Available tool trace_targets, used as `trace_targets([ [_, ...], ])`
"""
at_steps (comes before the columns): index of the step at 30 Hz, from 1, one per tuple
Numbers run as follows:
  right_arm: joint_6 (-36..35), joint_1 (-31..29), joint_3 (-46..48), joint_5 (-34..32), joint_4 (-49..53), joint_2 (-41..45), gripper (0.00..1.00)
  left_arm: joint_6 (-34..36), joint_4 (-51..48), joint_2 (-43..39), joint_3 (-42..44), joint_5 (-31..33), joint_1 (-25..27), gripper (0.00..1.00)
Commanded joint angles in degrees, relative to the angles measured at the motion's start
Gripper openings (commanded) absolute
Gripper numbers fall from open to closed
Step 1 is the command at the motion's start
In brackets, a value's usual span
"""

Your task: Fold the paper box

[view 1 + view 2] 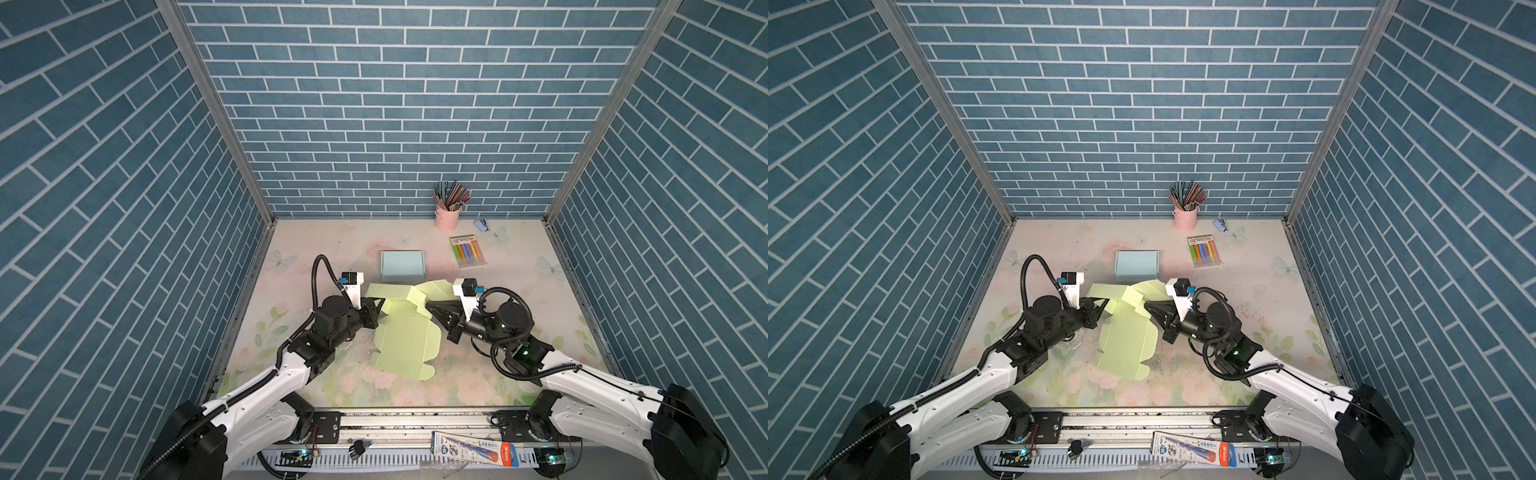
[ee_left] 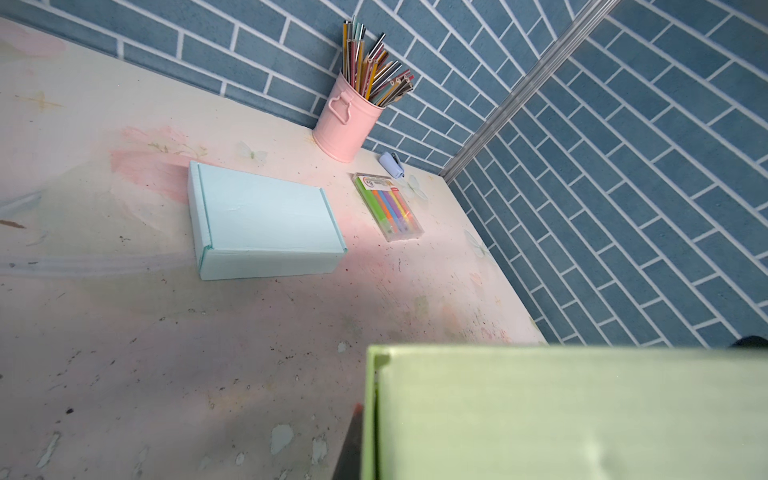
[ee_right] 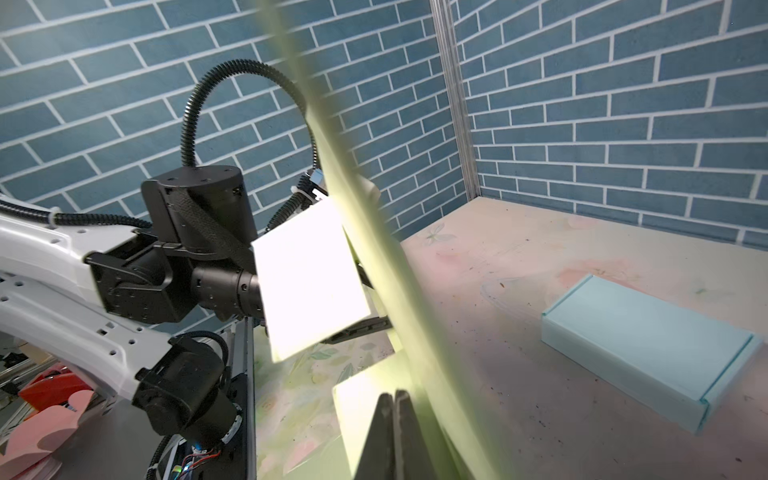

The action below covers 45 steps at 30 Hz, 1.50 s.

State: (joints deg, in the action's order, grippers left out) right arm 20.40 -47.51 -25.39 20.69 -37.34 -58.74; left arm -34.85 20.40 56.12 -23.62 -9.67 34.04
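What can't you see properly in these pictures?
- The left fingers: in the left wrist view the green paper box covers them.
- The left arm: in the right wrist view the box's blurred flap crosses it.
- Print on the marker pack: too small in both top views.
- Lower ends of the pencils: inside the pink cup, both top views.

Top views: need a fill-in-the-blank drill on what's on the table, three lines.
The closed box behind the green paper box is light ___.
The pencil cup at the back wall is ___.
In both top views the marker pack lies to the ___ of the closed box.
Missing words: blue; pink; right.
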Motion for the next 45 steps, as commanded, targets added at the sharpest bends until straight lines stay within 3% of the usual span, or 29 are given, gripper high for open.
trace_targets([
  [1, -0.7, -0.21, -2.01, -2.4, 5.15, -0.72, 0.04, -0.72, 2.76, -0.44, 0.31, -0.68, 0.08, 0.0],
  [6, -5.5, -0.14, -2.06, -3.09, 12.38, 7.25, 0.1, -1.72, 3.12, -2.21, 1.64, -0.22, -1.8, 0.0],
  [11, -9.32, -0.07, -2.03, -3.99, 20.49, 19.48, 0.26, 0.24, 1.03, -2.49, 1.58, -2.52, -4.96, 0.0],
  [16, -9.07, 0.36, -3.12, -9.77, 26.18, 27.04, 0.34, 5.03, -2.05, -1.96, 0.17, -6.92, -6.8, 0.0],
  [22, -10.0, 1.87, -5.62, -6.94, 27.6, 22.5, 0.35, 10.19, -7.26, 0.73, -2.44, -9.57, -6.8, 0.0],
  [37, -10.89, 1.3, -3.53, 8.7, 18.59, 11.25, 0.33, 10.37, -4.75, 3.95, -1.82, -11.78, -6.66, 0.02],
  [45, -12.6, -1.2, -4.3, 7.5, 17.46, 5.57, 0.33, 9.88, -3.31, 5.92, -1.66, -11.84, -6.27, 0.02],
])
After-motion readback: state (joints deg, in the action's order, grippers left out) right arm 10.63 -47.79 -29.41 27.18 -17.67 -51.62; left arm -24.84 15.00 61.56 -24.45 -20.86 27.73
